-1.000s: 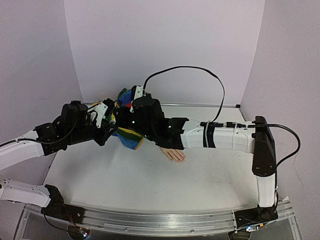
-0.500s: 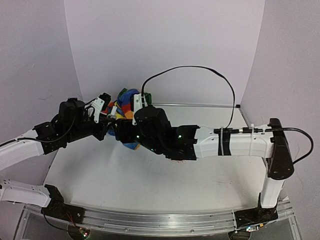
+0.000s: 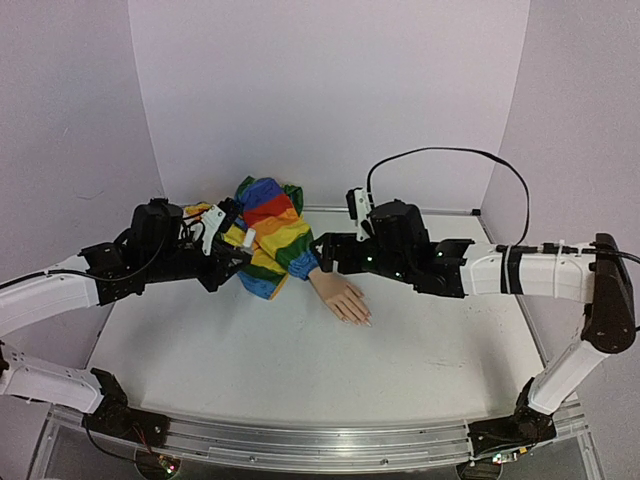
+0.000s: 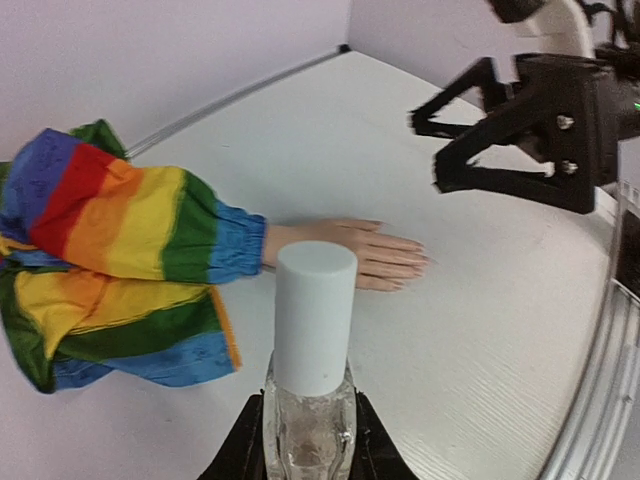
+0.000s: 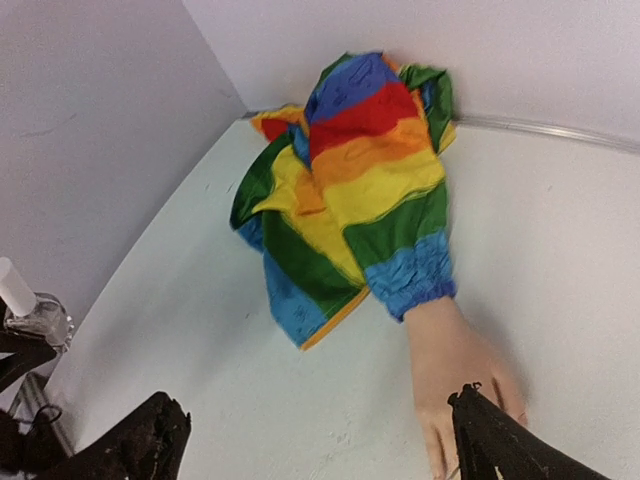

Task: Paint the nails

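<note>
Barely begun — the left gripper pinches the capped bottle, the right gripper hangs spread wide near the hand flat on the table, its nails seemingly bare — all left to paint.

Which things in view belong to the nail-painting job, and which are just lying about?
For the job: the nails on the mannequin hand; the clear bottle with a white cap, gripped by the left tool; the open right tool beside the hand.
Just there: rainbow sleeve; black cable; table.
</note>
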